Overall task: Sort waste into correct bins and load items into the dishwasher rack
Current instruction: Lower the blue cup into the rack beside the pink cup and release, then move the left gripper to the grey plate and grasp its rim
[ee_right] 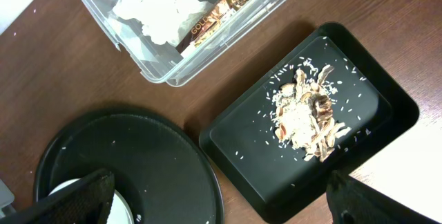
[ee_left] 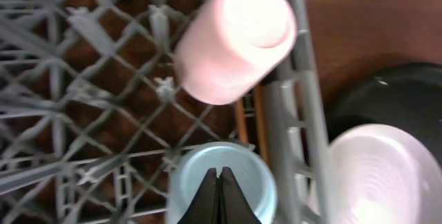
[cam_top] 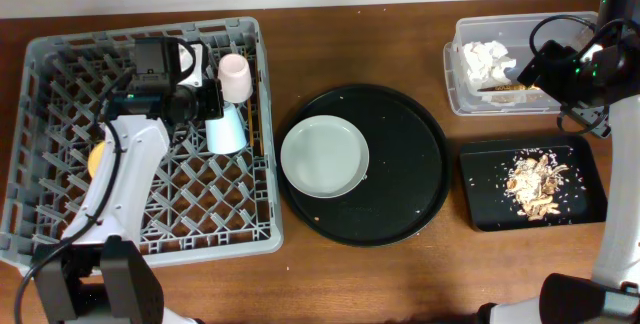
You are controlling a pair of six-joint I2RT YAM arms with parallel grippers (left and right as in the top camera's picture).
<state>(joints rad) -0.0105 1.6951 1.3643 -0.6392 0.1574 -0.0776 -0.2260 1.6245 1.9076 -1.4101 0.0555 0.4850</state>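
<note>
Overhead first: the dishwasher rack (cam_top: 140, 214) fills the left side. Inside it a pink cup (cam_top: 233, 77) sits tilted by the right wall, a blue cup (cam_top: 226, 130) is just beside it, and a yellow bowl (cam_top: 97, 157) peeks out from under the left arm. In the middle, the round black tray (cam_top: 400, 174) carries the plate (cam_top: 324, 156). On the right, the clear tub (cam_top: 460, 84) holds white napkins (cam_top: 487, 60) and the snack wrapper (cam_top: 505, 89). Near it, the black rectangular tray (cam_top: 480, 179) holds a heap of food scraps (cam_top: 535, 184).

Left wrist now: the left gripper (ee_left: 219, 189) is pinched tight together with nothing in it, tips right over the blue cup's round end. This view also shows two chopsticks (ee_left: 250, 120) lying in the rack under the pink cup, close to the wall.

Right wrist: the right gripper (ee_right: 221, 203) is spread wide and empty, hanging above the right side of the table. From here the wrapper's gold print and the loose grains scattered around the scraps are plain to see.
</note>
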